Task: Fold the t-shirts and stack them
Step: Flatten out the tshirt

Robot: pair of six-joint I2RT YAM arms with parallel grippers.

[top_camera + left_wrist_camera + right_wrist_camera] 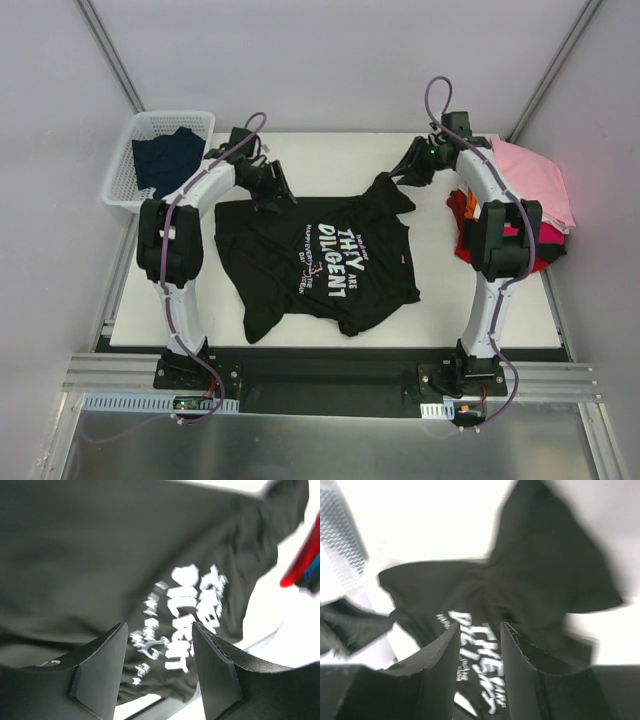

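Parted, empty fingers fill both wrist views: left gripper (pixel 159 630), right gripper (pixel 480 630), over one black t-shirt (pixel 320 255) spread on the table (pixel 500 310). Only the overhead view fully shows one basket (pixel 120 165) holding a navy t-shirt (pixel 165 160), and one pink-topped pile (pixel 535 175).

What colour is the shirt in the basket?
Dark navy shirt, best seen in the top external view.

We see a black t-shirt (pixel 315 255) with white lettering spread on the bench (pixel 500 310), bunched at its far right sleeve. The left hand (pixel 272 190) is over its upper left part and the right hand (pixel 408 172) near the bunched sleeve. A basket (pixel 122 170) holds a navy shirt (pixel 165 162). On the right sits a pile of shirts (pixel 540 185), pink on top.
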